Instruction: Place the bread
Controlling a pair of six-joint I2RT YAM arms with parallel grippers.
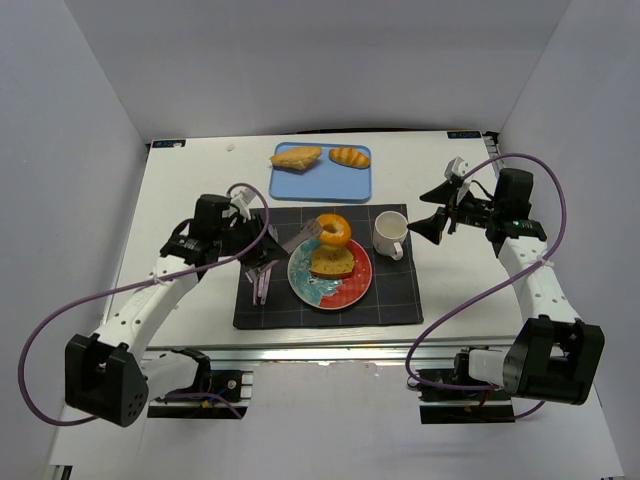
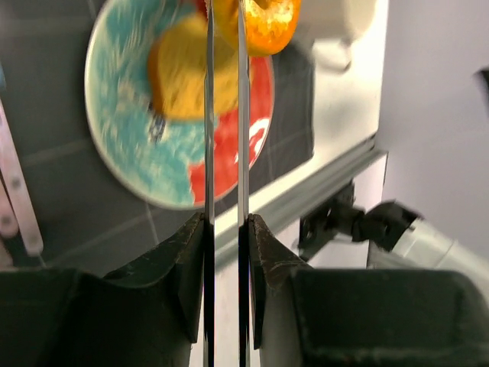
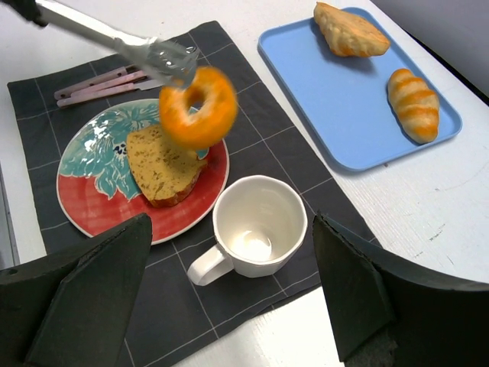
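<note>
At frame centre we see the slice point(image 1: 331, 263) on the plate point(image 1: 355, 286), doughnut point(image 1: 333, 231) over it; mug point(image 1: 390, 234) right, tray point(image 1: 320, 185) behind.

Four breads point(image 3: 199, 107), one plate point(image 3: 99, 218), one mug point(image 3: 260, 222)

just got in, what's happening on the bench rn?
The left gripper is shut on metal tongs, which pinch a ring doughnut in the air above the plate. A bread slice already lies on that plate. The right gripper hangs open beside the white mug, holding nothing. Two more pastries sit on the blue tray at the back.
</note>
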